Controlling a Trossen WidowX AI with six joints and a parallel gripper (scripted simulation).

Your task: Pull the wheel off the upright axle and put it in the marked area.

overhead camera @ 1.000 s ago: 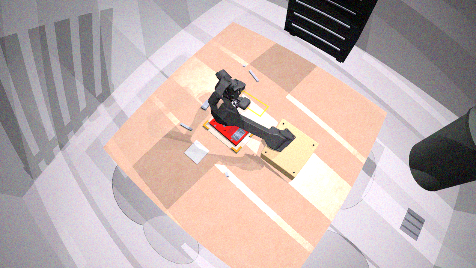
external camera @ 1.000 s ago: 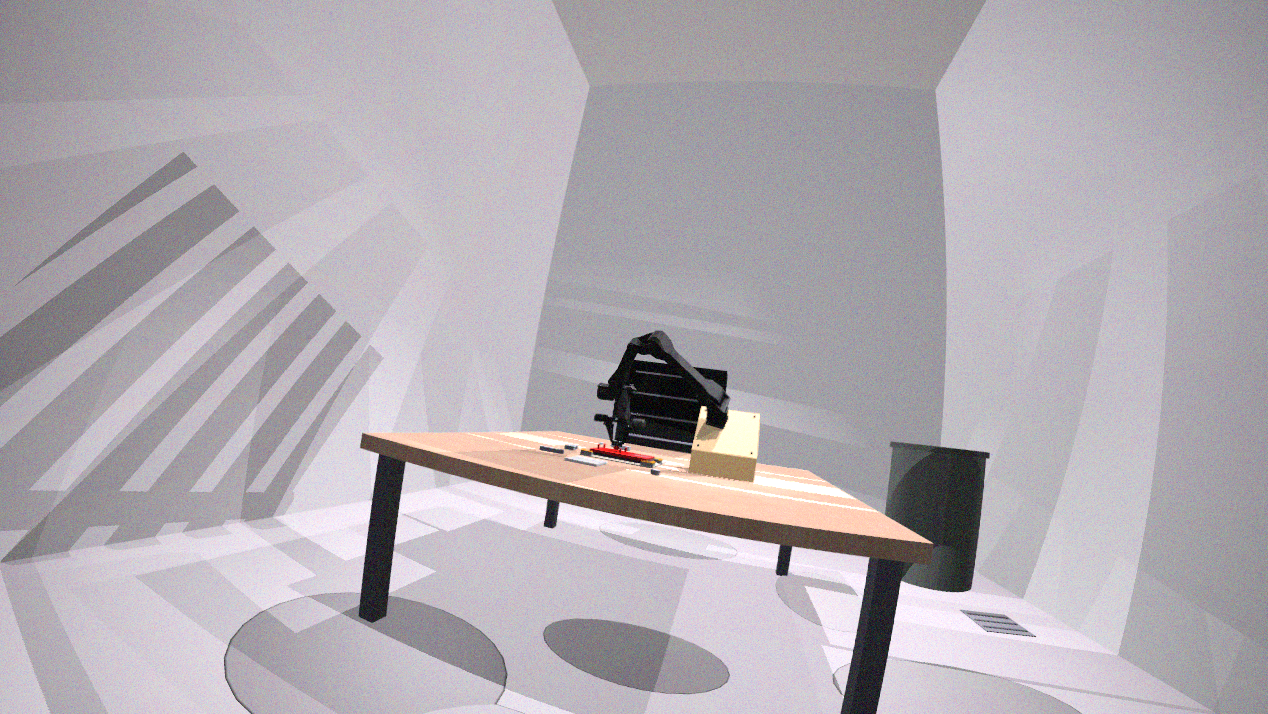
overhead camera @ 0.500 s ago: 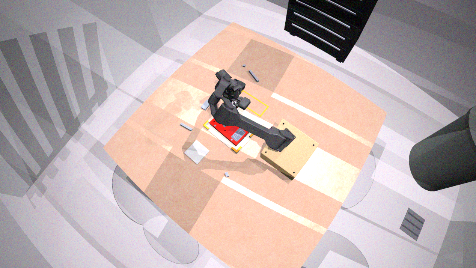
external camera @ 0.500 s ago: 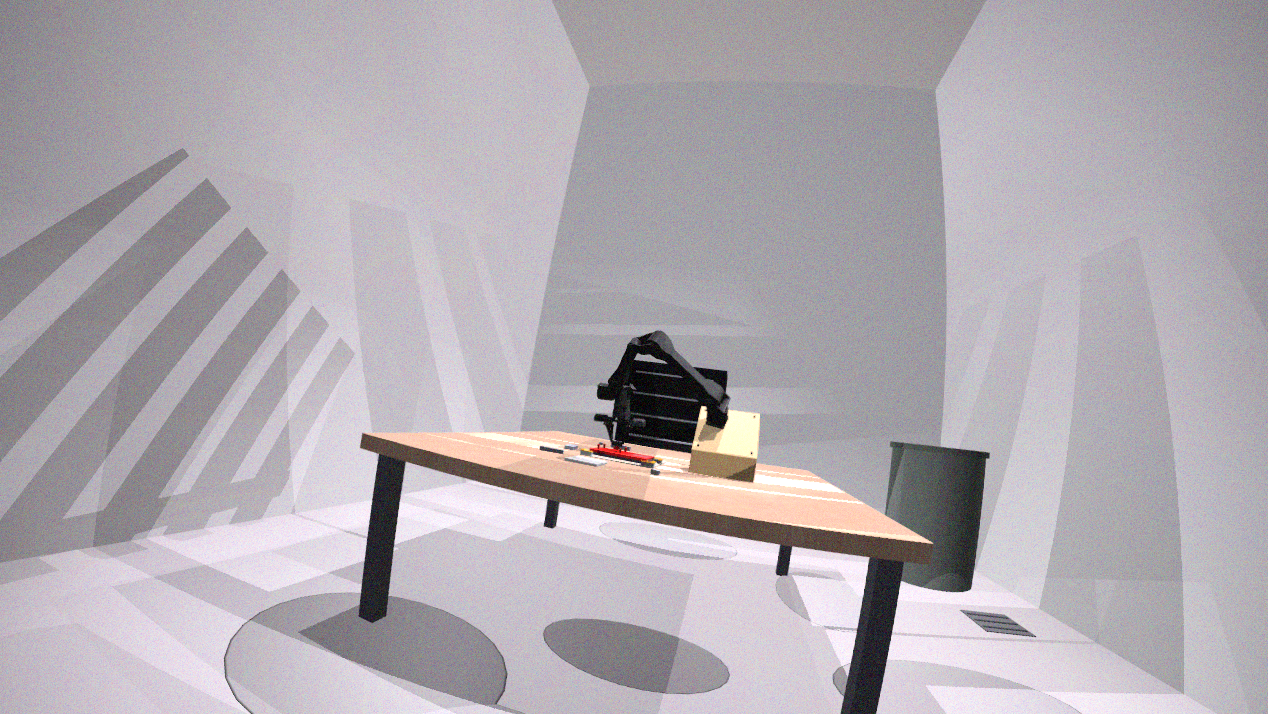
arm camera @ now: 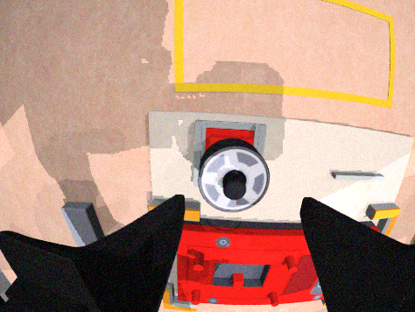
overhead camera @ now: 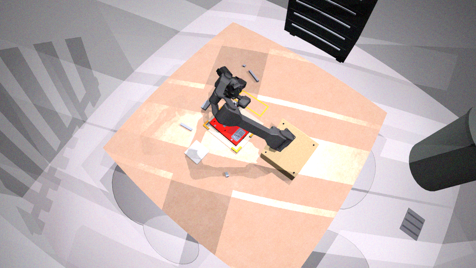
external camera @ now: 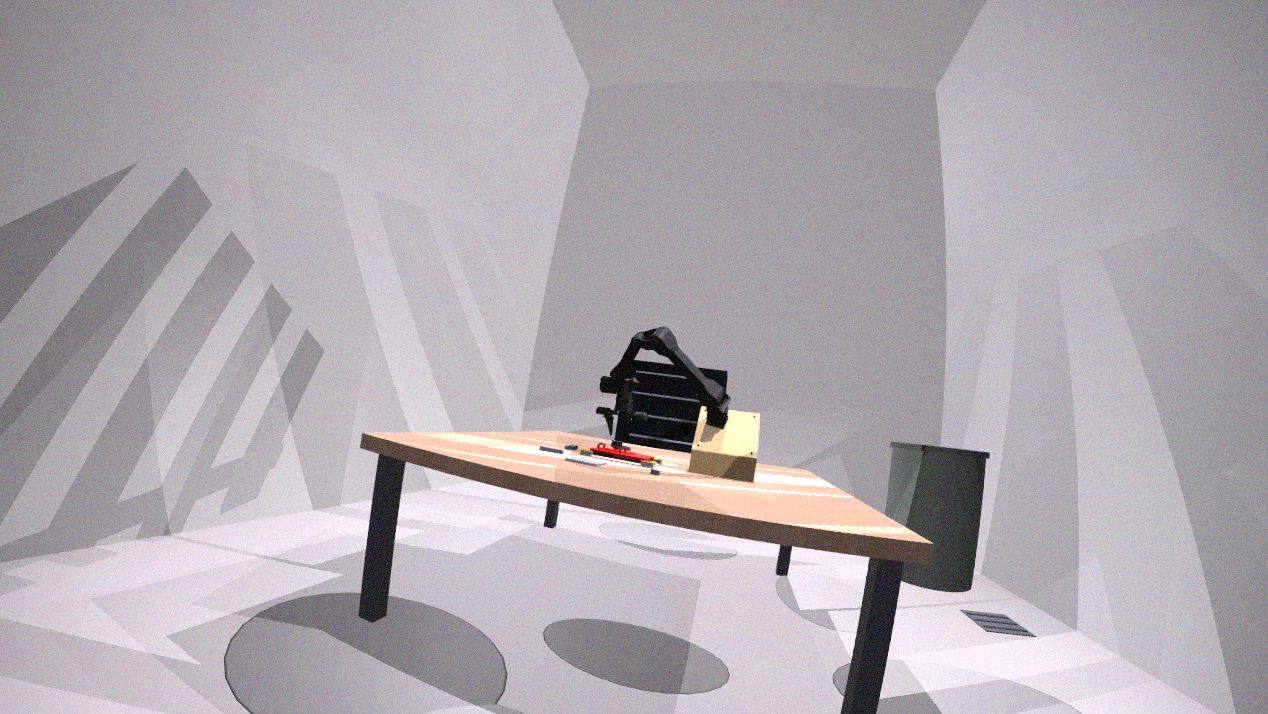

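The wheel (arm camera: 214, 177), with a black tyre and a pale spoked face, lies flat around the black axle (arm camera: 235, 186) in the wrist view. My gripper (arm camera: 244, 205) is open, with its black fingers standing wide apart to the left and right of the wheel, neither seen touching it. The marked area is a yellow outline (arm camera: 306, 93) (overhead camera: 264, 111) on the table, beyond the wheel and the pale board (arm camera: 306, 145); no object shows in its visible part. In the top view the arm mostly hides the wheel.
A red base (arm camera: 280, 245) (overhead camera: 229, 133) with pegs stands close to the wheel, between orange corner brackets. Grey bars (overhead camera: 253, 76) (overhead camera: 186, 126) and a white tile (overhead camera: 197, 152) lie around on the table. The arm is mounted on a tan box (overhead camera: 299, 143) (external camera: 727, 434).
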